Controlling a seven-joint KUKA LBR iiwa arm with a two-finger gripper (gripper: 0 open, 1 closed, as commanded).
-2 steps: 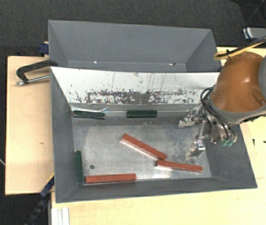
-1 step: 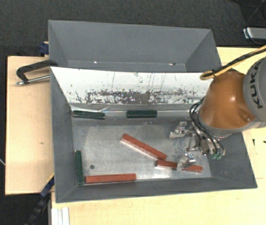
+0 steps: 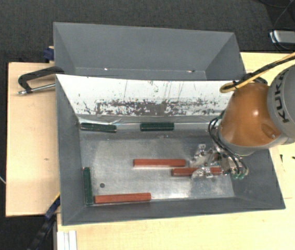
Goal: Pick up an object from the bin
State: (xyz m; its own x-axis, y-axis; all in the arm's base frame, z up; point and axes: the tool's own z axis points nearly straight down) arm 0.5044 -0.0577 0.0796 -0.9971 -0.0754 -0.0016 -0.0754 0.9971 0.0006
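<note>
Grey metal bin [image 3: 69, 155] holds three flat red-brown bars [image 3: 159, 163] and three dark green bars [image 3: 156, 126]. Gripper [image 3: 209, 166] is down at the right-hand red-brown bar [image 3: 181, 172], seemingly touching it. Spread or pinching? Can't tell.

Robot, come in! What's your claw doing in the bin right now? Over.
Gripper down low at right side of bin, over short red bar. Bar lying on bin floor, not lifted. Longer red bar close beside it, nothing on top.
</note>
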